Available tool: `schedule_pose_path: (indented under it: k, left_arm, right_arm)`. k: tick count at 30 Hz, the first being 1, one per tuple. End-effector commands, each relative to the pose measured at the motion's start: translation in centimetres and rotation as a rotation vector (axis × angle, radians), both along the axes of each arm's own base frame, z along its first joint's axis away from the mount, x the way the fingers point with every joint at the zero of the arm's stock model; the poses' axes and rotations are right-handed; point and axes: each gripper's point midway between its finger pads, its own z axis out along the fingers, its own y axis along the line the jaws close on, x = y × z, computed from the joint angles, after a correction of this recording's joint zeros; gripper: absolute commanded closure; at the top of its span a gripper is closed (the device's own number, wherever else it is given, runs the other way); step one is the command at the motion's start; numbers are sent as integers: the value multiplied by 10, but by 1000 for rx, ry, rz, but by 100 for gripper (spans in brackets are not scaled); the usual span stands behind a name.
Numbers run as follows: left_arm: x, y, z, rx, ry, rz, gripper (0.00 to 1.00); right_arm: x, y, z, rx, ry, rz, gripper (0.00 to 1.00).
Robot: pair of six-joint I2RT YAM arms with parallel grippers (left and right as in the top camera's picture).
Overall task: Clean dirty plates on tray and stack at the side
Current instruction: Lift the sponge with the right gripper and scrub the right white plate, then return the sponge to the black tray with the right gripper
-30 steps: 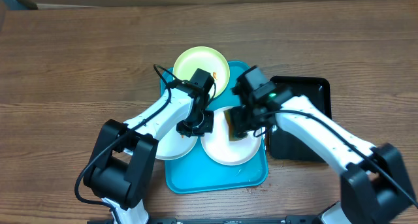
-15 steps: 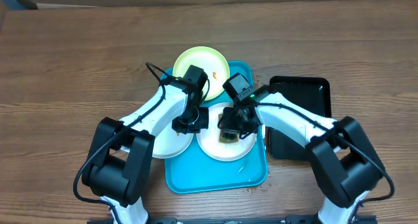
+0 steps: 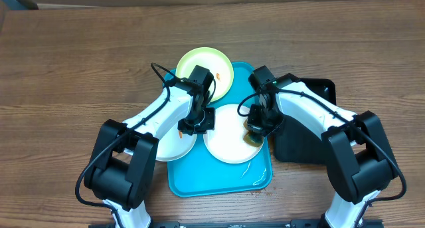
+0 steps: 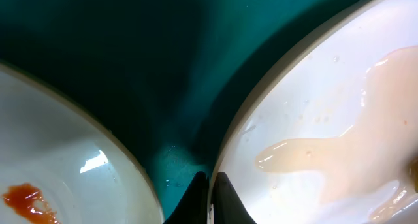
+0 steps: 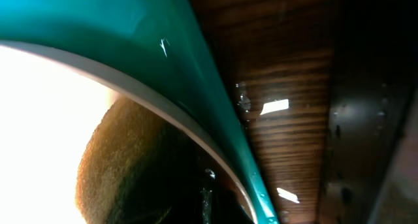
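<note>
Brown wood-grain surface [image 3: 80,55] fills the overhead view. Large turquoise-blue rectangular plastic tray [image 3: 199,183] sits at centre frame, and a smaller black rectangular tray [image 3: 312,90] lies just beside its right edge.

Plates, all three on the turquoise tray:
- pale yellow-green round plate [image 3: 199,60] at the upper end, overhanging the tray's top edge, with an orange smear near its right side.
- centre white round plate [image 3: 226,140] in the middle of the tray. The left wrist view shows a pale wet film [image 4: 366,119] spread over it.
- left white round plate [image 3: 169,148] at the tray's left edge, partly overhanging it, with an orange smear [image 4: 26,198] on it.

Left hand [image 3: 197,126] is at the gap between the two white plates. In its wrist view the fingers are clamped on the rim of the centre white round plate [image 4: 294,87].

Right hand [image 3: 257,127] is at the right edge of the same plate, closed on a brown-yellow scrub sponge [image 3: 252,139]. In the right wrist view the sponge [image 5: 124,165] presses on the plate just inside its rim, with the tray wall [image 5: 196,87] alongside.
</note>
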Motion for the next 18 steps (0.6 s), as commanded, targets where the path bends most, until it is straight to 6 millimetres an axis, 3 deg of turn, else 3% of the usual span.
schedule_pose_path:
  k: [1,2,9,13,18]
  left_arm:
    - [5,20,-5,85,-1,51,96]
    - [5,20,-5,84,0,51,96]
    - [5,20,-5,84,0,51,96]
    - [5,19,-5,84,-1,49,96]
    - [6,16,-5,64,-4,22,96]
  right_arm:
    - [7,-46,2,-207,-60,63,96]
    - [17,-41,30,-169,-145,92,96]
    - [26,-47,95,-101,-330,62,96]
    - [24,-70,107,-110,-331,1,96]
    - [22,-99,94,-135,-292,-82,95]
